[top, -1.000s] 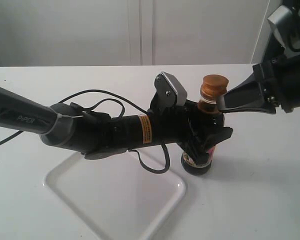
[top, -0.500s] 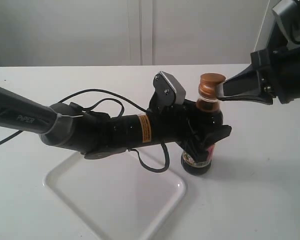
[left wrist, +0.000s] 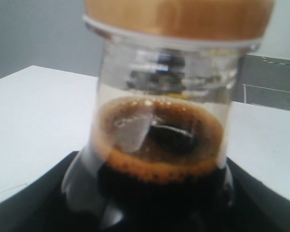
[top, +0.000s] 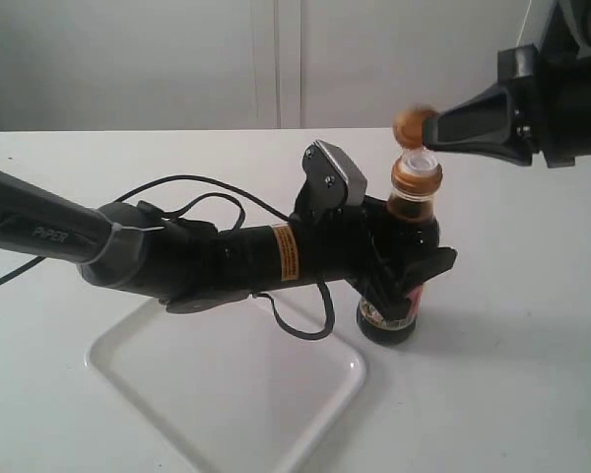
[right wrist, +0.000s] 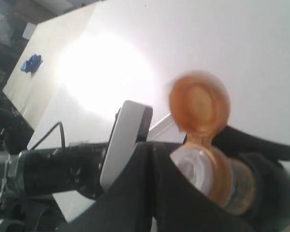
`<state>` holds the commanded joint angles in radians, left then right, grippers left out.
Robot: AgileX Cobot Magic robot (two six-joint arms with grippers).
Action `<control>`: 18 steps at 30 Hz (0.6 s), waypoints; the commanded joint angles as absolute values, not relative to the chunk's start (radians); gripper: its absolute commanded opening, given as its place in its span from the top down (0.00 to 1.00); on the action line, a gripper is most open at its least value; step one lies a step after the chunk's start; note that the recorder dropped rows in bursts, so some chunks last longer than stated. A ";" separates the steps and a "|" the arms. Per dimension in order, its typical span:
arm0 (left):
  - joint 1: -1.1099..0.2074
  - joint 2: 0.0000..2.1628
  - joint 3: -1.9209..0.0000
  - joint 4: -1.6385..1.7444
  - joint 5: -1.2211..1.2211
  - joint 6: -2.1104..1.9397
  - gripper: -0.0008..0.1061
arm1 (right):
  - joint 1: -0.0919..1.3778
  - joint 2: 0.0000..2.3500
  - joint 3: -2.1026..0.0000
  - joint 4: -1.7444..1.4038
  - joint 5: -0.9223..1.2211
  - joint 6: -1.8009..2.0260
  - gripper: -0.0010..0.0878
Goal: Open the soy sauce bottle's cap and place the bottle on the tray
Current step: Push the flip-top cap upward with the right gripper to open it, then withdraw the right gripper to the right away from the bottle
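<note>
We see our left end effector (top: 399,271) clamping the glass soy sauce bottle (top: 402,258) upright on the desk (top: 512,374) beside the tray (top: 320,419). Our right end effector (top: 435,126), spread unclear, touches the flipped round cap (right wrist: 199,102); its wrist view and the exterior view show the white spout (right wrist: 193,166).

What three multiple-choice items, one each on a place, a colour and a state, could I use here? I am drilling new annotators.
1. Where does the soy sauce bottle stand?
A. on the tray
B. on the table beside the tray
C. lifted in the air

2. What colour is the cap?
A. orange-brown
B. blue
C. white

3. How is the cap?
A. flipped open
B. closed
C. lying on the table

Answers:
1 B: its base rests on the table, right of the tray.
2 A: both the exterior and right wrist views show it so.
3 A: it stands up from its hinge, with the white spout bare.
</note>
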<state>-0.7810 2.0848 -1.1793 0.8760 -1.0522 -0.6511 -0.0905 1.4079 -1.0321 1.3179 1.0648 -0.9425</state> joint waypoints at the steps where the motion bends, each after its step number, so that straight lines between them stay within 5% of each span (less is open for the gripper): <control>1: -0.781 2.085 -1.179 0.876 -1.052 -0.651 0.99 | -0.090 1.408 -1.037 1.318 1.056 -0.942 0.99; 18: -0.781 2.083 -1.179 0.876 -1.044 -0.655 0.99 | -0.090 1.300 -1.052 0.977 1.158 -0.961 0.99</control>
